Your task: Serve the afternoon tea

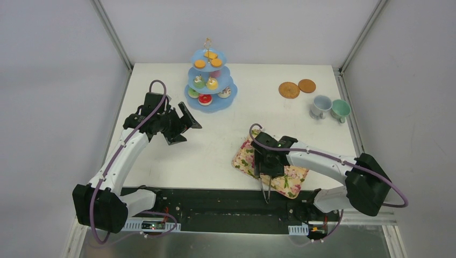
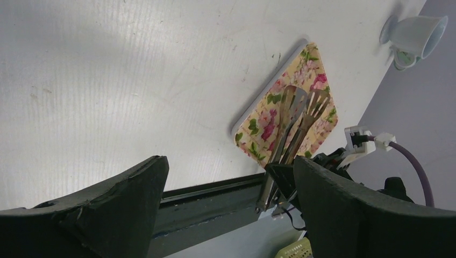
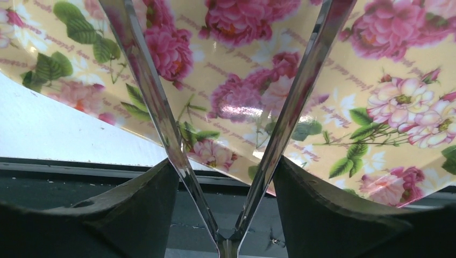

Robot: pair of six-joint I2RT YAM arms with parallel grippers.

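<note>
The afternoon tea sweets (image 1: 205, 99) sit on a blue three-tier stand (image 1: 218, 105) at the back: orange biscuits on top, cupcakes in the middle, donuts on the bottom tier. My left gripper (image 1: 185, 128) hangs open and empty just left of the stand, above the table (image 2: 228, 166). My right gripper (image 1: 267, 173) is over the flowered tray (image 1: 244, 156) near the front edge. It is shut on metal tongs (image 3: 156, 107), one finger pressing on each spread arm (image 3: 225, 164). The tongs' tips reach over the tray (image 2: 293, 123).
Two brown woven coasters (image 1: 289, 90) lie at the back right. A white cup (image 1: 321, 106) and a green cup (image 1: 340, 109) stand beside them near the right edge. A black rail (image 1: 215, 199) runs along the table's near edge.
</note>
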